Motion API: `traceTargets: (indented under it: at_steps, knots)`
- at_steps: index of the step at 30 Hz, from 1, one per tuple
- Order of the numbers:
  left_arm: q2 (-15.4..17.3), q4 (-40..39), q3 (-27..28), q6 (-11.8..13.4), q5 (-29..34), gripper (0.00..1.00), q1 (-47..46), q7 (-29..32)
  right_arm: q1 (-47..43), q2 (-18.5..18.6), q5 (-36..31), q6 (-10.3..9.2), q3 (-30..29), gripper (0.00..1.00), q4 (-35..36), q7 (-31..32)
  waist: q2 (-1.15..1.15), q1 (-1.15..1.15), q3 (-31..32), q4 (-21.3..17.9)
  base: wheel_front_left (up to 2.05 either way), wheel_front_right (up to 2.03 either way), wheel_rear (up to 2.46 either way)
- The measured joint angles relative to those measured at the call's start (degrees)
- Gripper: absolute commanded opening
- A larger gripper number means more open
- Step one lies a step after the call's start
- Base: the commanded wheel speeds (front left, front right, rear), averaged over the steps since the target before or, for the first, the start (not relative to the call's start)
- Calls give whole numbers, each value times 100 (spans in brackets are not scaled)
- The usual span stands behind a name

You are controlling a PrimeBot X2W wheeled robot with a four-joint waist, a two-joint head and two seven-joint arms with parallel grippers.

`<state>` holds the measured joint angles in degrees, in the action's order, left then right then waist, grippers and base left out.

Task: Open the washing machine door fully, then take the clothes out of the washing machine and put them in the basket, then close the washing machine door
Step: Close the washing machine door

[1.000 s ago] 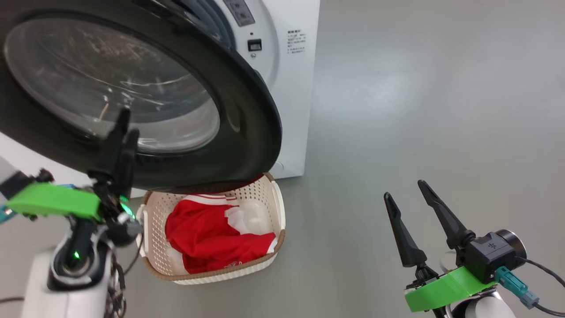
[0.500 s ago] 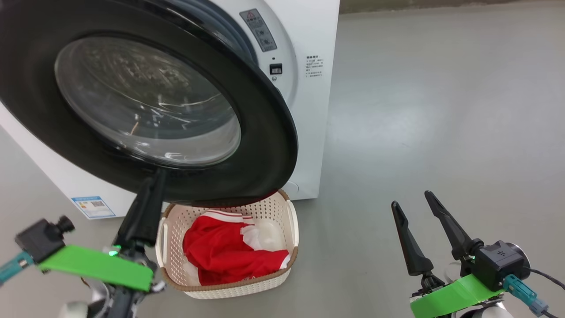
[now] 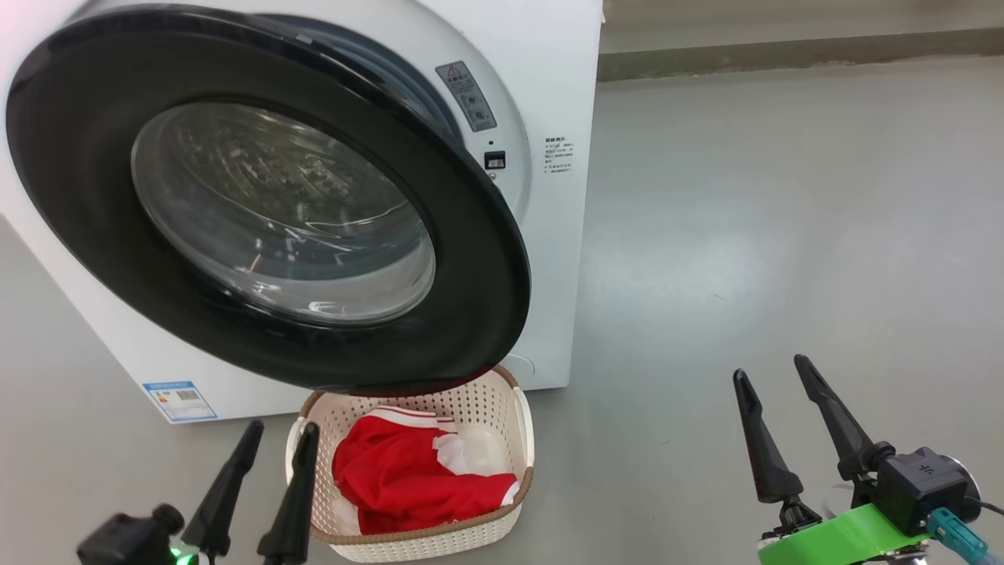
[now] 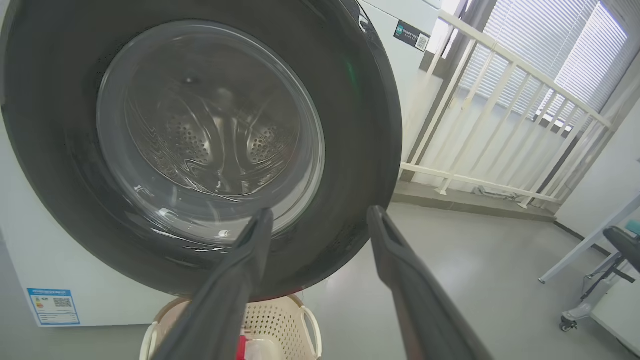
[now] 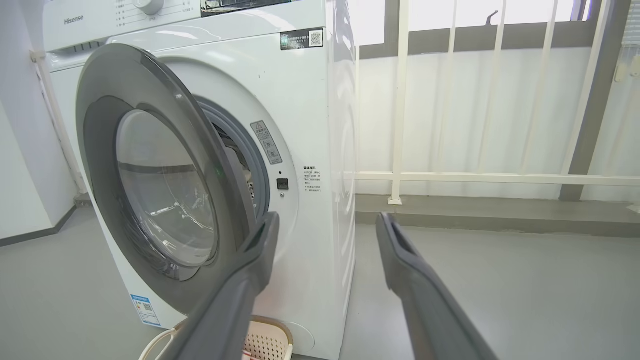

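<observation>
Standing spread apart and empty, the two long dark fingers of the left gripper (image 3: 283, 429) point up toward the white box-shaped front-loading washing machine (image 3: 565, 275). The right gripper (image 3: 771, 369) is also spread wide and holds nothing; it sits well out from the machine's right front corner.

Directly ahead of the left gripper hangs the large round door (image 3: 282, 212) with its glossy black rim and bulging clear glass bowl. The door is ajar: hinged on the machine side at the robot's left, its free edge stands out from the machine front on the right. Through the glass, the perforated steel drum (image 4: 220, 145) shows no red fabric. The bright red garments with white panels (image 3: 400, 479) lie in the small cream-white perforated plastic basket (image 3: 423, 548), which stands at the foot of the machine, under the door's lower rim, long axis running along the machine front.

Judgement: unloading appears done; closing the door remains. The left gripper is the nearer arm, aimed at the lower part of the door's outer face and not touching it; a push must run toward the machine front. Check the door's lower rim against the basket's rear rim; the gap there cannot be read. To the right of the machine the grey floor (image 3: 784, 235) lies open up to a white railing (image 5: 400, 100).
</observation>
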<state>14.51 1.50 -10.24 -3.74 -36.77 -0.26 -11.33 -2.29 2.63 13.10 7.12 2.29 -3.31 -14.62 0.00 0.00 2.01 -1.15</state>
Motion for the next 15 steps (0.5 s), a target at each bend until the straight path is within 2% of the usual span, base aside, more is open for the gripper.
traceTargets:
  at_steps: [6,15]
  knots:
    - [104,45,-55,265,775,100,222,-247,-146,-9,0,0,-122,100,83,0,0,0,86,12,0,0,0]
    - [114,30,113,391,1363,100,409,-297,-353,-25,-15,0,-165,100,100,0,0,0,183,54,0,0,0]
